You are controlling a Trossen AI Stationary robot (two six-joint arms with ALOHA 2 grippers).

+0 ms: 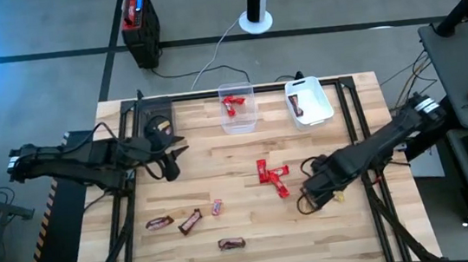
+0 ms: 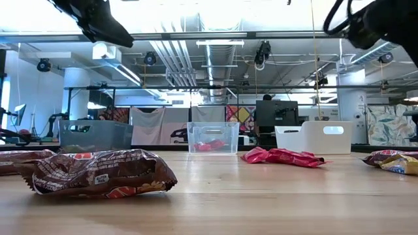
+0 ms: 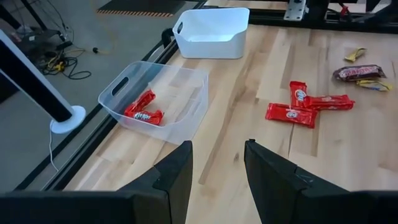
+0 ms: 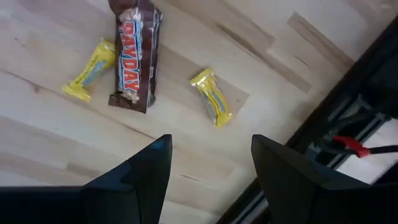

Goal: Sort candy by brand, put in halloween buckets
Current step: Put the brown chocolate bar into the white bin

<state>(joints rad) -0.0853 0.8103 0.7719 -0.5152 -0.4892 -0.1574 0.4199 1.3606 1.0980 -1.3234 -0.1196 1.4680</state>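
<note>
Right end effector [image 4: 208, 165], fingers half open and empty above the brown PayDay bar [image 4: 132, 55] and two yellow pieces [image 4: 212, 97] near the tabletop's [image 1: 256, 259] right edge, could easily pinch two brands together.

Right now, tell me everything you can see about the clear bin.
The clear bin is a small rectangular tub of see-through plastic with rounded corners and a cut-out handle slot in an end wall. It stands upright and open-topped at the far edge of the wooden table, between the dark grey bin and the white bin, touching neither. Inside lie shiny red candy bars, resting on its floor. Neither tool touches it.
</note>
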